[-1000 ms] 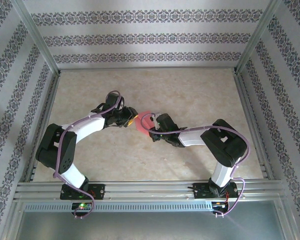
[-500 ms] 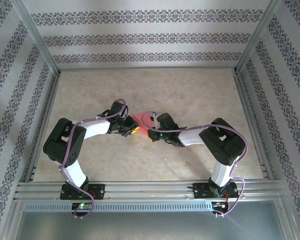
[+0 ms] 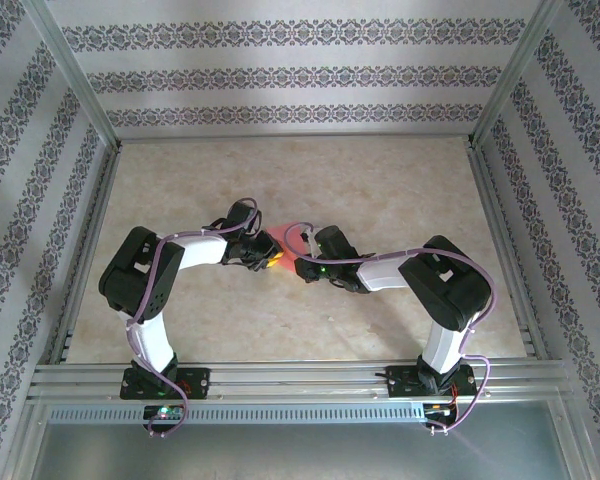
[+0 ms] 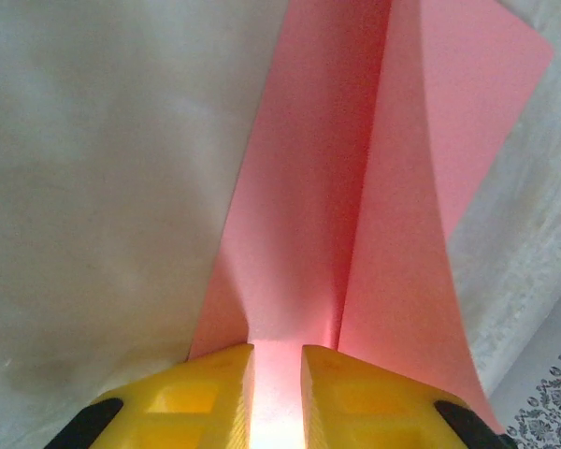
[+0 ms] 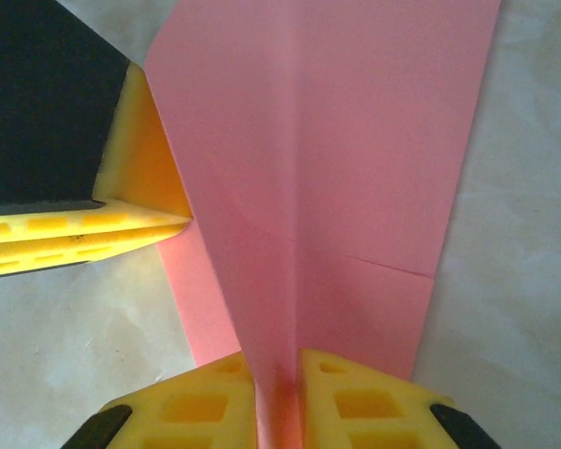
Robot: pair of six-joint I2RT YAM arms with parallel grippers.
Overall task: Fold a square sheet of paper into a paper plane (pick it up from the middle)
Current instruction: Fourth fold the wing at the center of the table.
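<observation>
The pink-red sheet of paper (image 3: 283, 242) lies folded in the middle of the table between my two grippers. It has a long centre crease and flaps spreading to each side (image 5: 355, 168). My right gripper (image 5: 279, 374) is part open around the raised centre crease at the near end. My left gripper (image 4: 278, 360) has the paper (image 4: 309, 206) running between its yellow fingers, which stand close together on it. The left fingers (image 5: 122, 229) rest part open at the paper's left edge in the right wrist view. From above, the left gripper (image 3: 266, 258) and right gripper (image 3: 302, 262) nearly meet.
The beige table (image 3: 380, 170) stretches bare behind and beside the arms. Metal frame rails (image 3: 495, 230) and patterned walls bound it left, right and back. Purple cables (image 3: 300, 235) loop over both wrists close to the paper.
My left arm has swung in toward the centre and its gripper has closed partway at the paper's left edge. Less of the paper shows from above. The right arm has barely moved.
</observation>
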